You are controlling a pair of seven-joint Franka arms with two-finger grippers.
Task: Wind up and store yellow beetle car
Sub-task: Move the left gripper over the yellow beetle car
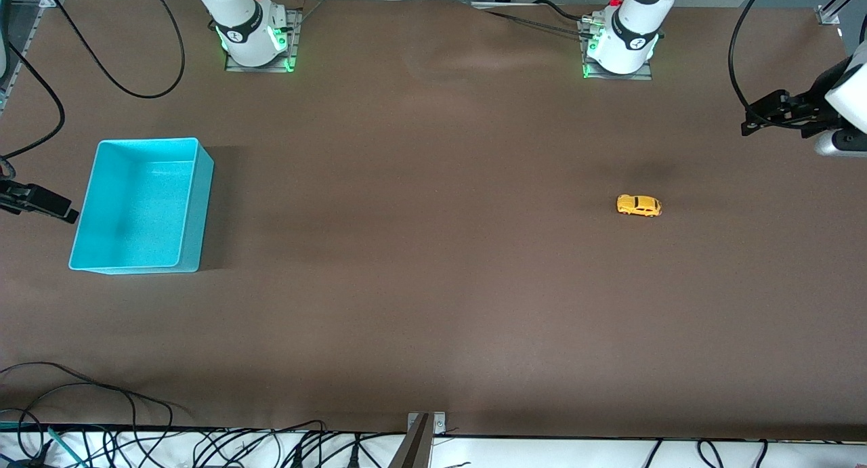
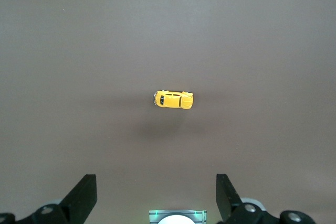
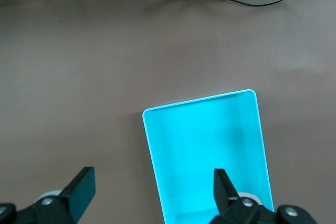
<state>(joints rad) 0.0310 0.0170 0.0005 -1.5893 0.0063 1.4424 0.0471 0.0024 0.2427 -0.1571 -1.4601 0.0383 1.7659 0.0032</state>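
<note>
The yellow beetle car (image 1: 639, 205) sits on its wheels at right of centre in the front view, on bare brown table (image 1: 420, 285), well apart from the turquoise bin (image 1: 196, 204), which stands at mid-left of that frame and looks empty.

Left gripper (image 1: 752, 119) hangs at the right edge of the frame, up in the air over the table near the car, fingers spread wide, holding nothing. Right gripper (image 1: 68, 214) is at the left edge just beside the bin, also open & empty; that arm waits.

Step in hand, as I read it: left arm goes for the car. Tips:
- centre car between fingers (image 2: 84, 195) first
- close across the narrow body, not nose-to-tail
- come down straight; it rolls if nudged
- grip low, w/ wheels free for wind-up

Which end is the nose is hard to tell from here, prob. check before pulling back.
</note>
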